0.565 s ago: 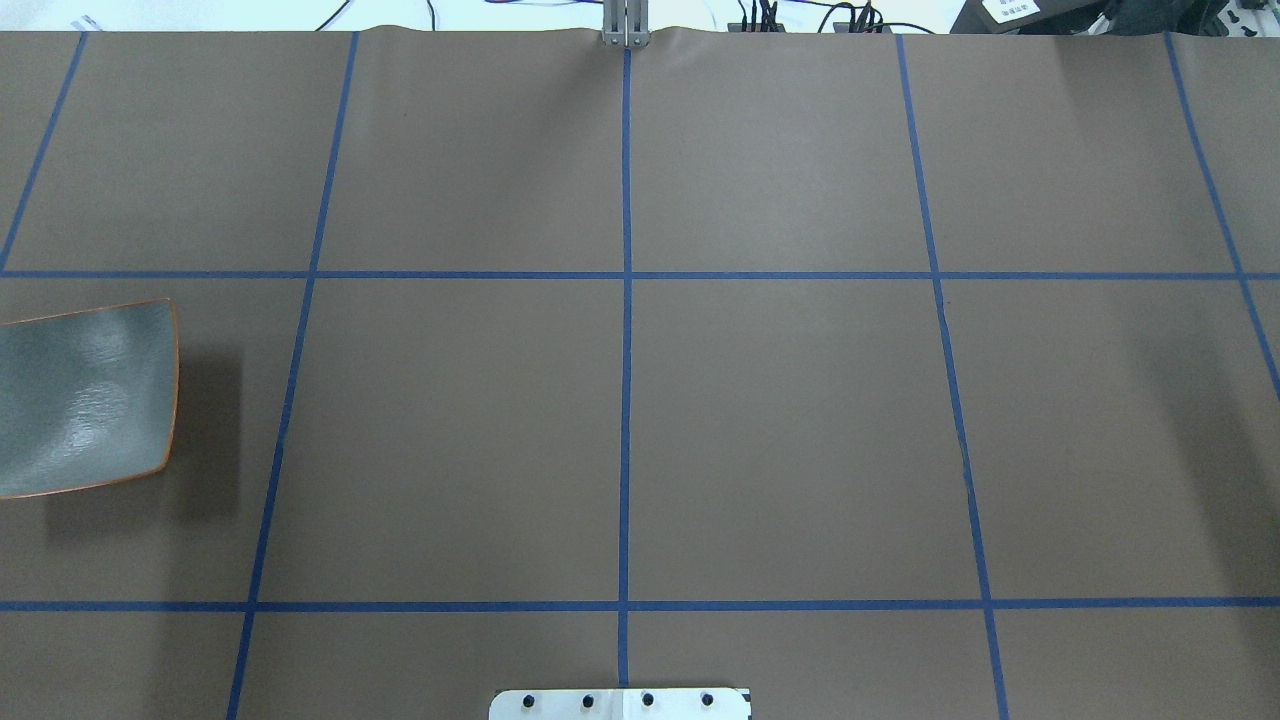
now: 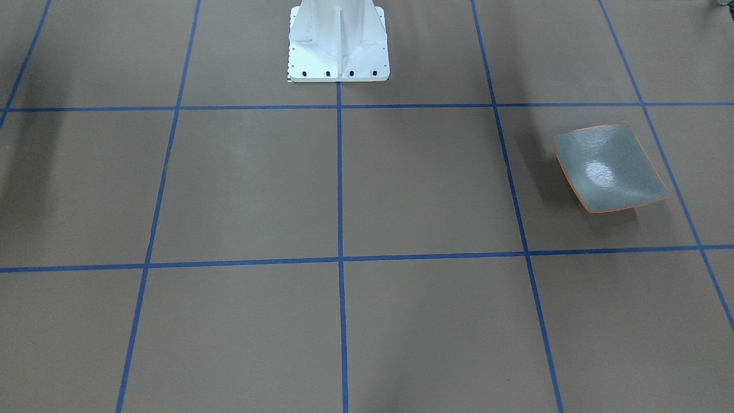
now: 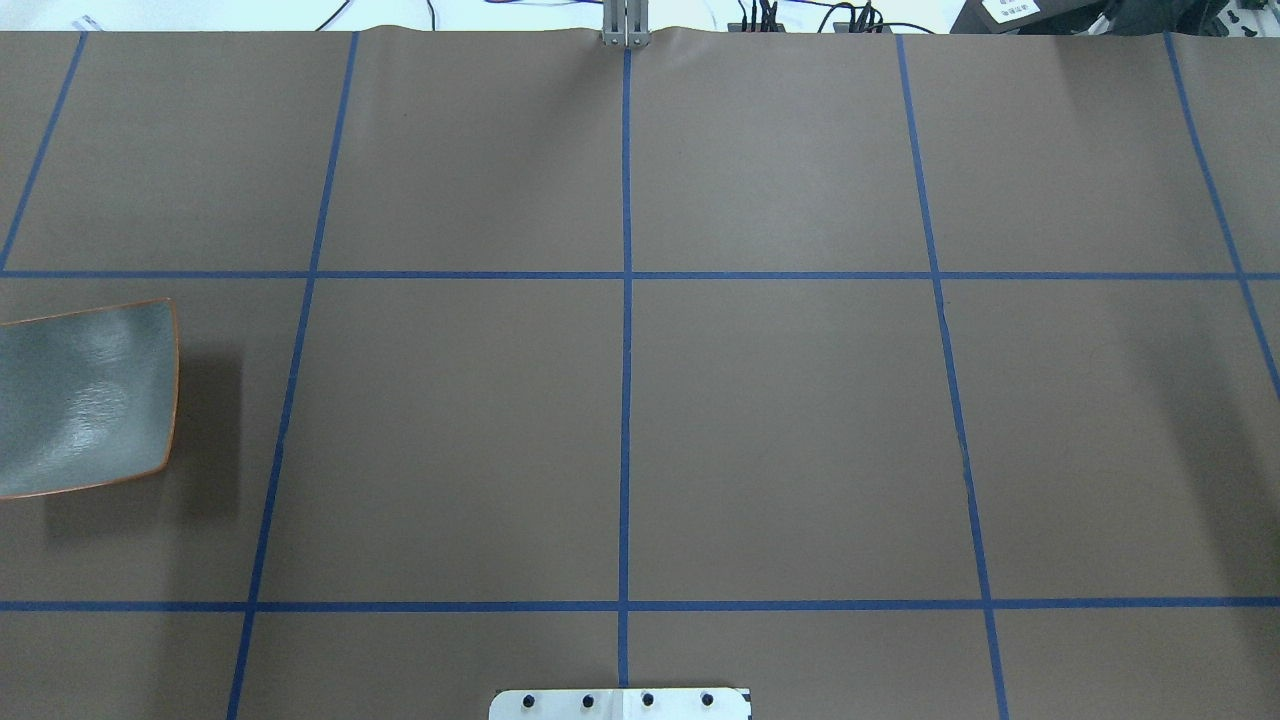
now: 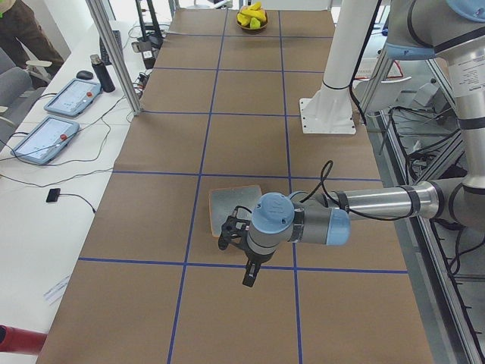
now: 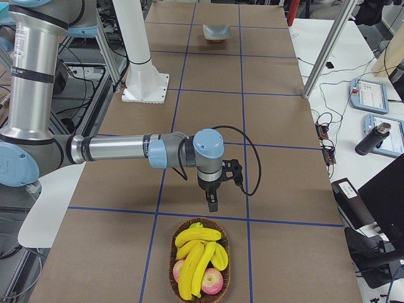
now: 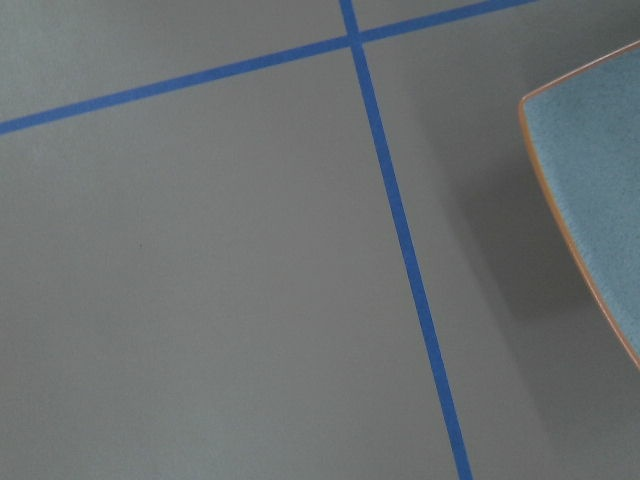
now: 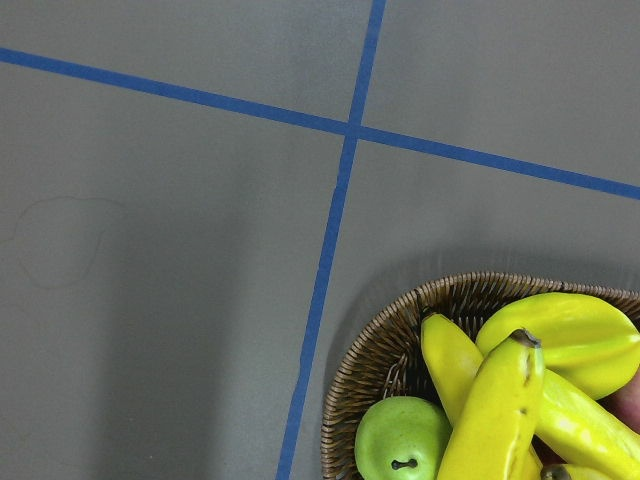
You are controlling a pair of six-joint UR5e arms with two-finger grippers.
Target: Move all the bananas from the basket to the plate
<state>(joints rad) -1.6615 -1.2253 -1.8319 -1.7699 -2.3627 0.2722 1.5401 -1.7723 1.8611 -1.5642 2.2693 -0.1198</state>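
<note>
Plate is staying bare, nothing moving; you're hovering the right gripper near the basket of bananas, jaw spread impossible to tell.

A long counter covered in matt brown paper takes up most of the room, and blue tape lines mark it into large rectangles. The light is even and comes from above, leaving only soft, blurred shadows on the paper. A white desk runs just beside one long edge. On it are two tablet-like control panels, a dark bottle, a computer mouse and a small black device on a cable. Aluminium posts rise where the desk meets the counter. Black cables and plugs lie along that edge. A grey chair sits behind the desk, and a dark screen stands towards its other end.
</note>
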